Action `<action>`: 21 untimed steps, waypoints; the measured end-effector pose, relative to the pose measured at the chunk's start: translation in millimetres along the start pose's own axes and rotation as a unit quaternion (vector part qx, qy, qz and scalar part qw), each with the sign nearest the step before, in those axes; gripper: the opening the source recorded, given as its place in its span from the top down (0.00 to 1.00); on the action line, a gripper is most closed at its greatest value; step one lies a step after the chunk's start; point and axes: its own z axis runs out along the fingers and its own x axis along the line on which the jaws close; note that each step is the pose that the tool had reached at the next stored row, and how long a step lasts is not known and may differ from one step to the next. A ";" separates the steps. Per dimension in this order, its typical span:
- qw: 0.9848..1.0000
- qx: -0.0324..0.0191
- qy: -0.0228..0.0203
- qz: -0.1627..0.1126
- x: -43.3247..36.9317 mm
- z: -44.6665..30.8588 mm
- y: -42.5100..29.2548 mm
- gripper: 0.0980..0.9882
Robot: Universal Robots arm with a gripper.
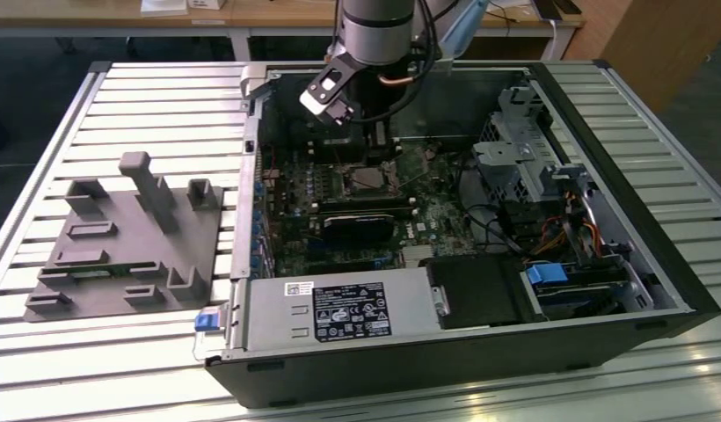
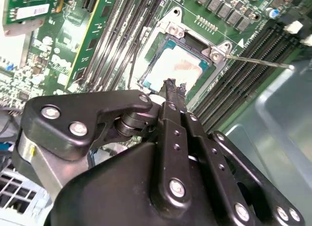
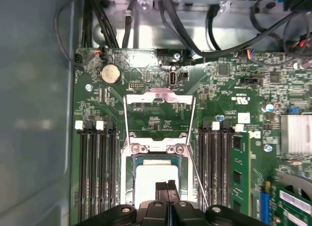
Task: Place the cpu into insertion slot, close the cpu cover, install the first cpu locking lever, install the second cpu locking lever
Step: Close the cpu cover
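I am hanging my black two-fingered hand (image 2: 171, 86) with its fingers pressed together and nothing between them. The tips are hovering at one edge of the small silver-grey square cpu (image 2: 178, 67). The chip is lying flat inside the dark-framed square insertion slot (image 3: 132, 177) on the green board. The thin metal cpu cover (image 3: 160, 94), a frame with a large window, is standing swung open off the chip. Both thin wire locking levers (image 2: 258, 60) are lying unlatched.

The main risk, as I am judging it, is pressing on that one edge. This could tip or skew the chip on the contacts beneath. The loose lever running just beside my fingers could also catch on them if I am sliding sideways, and the open cover could drop onto my fingertips.

Room is tight. Long black memory slots (image 3: 97, 172) are flanking the socket on both sides, and the grey metal case wall (image 3: 34, 114) is rising beyond one bank.

In the exterior view, the open black computer case (image 1: 642, 290) is crowding me with tangled cables (image 1: 501, 229) toward 3 o'clock. A long black rectangular block (image 1: 360, 227) is sitting toward 6 o'clock. Straight up is the freest way out. The slatted metal bench (image 1: 91, 114) and a grey moulded fixture (image 1: 126, 237) are lying well apart toward 9 o'clock.
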 end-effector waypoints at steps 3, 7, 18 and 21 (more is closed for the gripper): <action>1.000 0.000 0.000 0.000 -0.1 -7.3 0.4 0.99; 1.000 0.000 0.000 0.000 -2.3 -8.1 0.4 0.99; 1.000 0.003 0.006 0.000 -8.7 -7.4 14.4 0.99; 1.000 0.003 0.012 0.001 -8.7 -10.5 15.4 0.99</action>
